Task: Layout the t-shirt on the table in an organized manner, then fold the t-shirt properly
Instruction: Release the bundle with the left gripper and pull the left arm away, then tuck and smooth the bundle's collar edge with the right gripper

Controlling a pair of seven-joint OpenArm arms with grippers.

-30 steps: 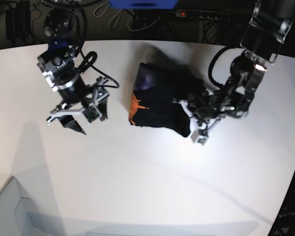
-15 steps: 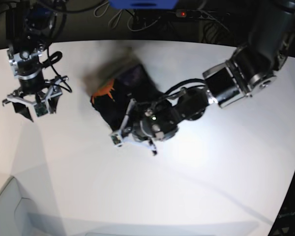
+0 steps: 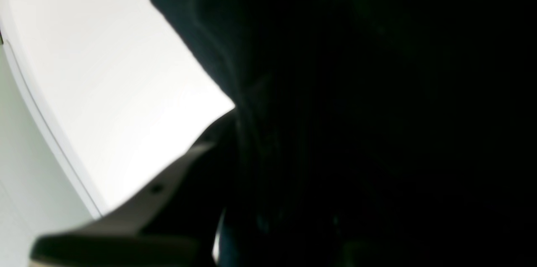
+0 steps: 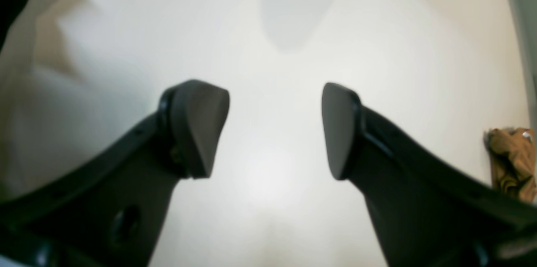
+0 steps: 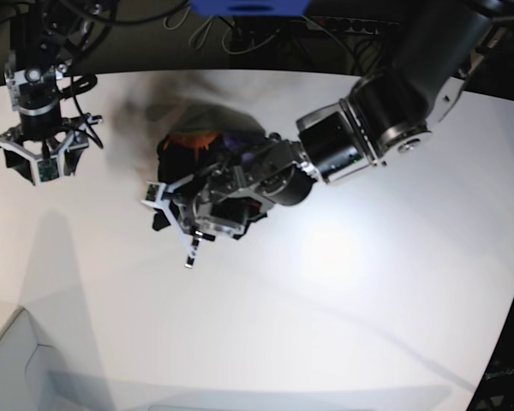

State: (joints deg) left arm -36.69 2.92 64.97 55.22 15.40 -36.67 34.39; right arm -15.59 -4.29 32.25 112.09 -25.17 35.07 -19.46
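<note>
The t-shirt (image 5: 207, 147) is a black bunched lump on the white counter (image 5: 343, 325), with orange showing only from above. The left tool (image 5: 188, 224) pinches it. The right tool (image 4: 275, 128) gapes empty.

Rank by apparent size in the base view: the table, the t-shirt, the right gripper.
1. The table, by far the largest.
2. The t-shirt, a bunched dark heap partly hidden by the left arm.
3. The right gripper, looking smallest, though the shirt's hidden part makes this gap unsure.

base — overhead, far; wrist views — close, low; all share the table (image 5: 325, 325)
</note>
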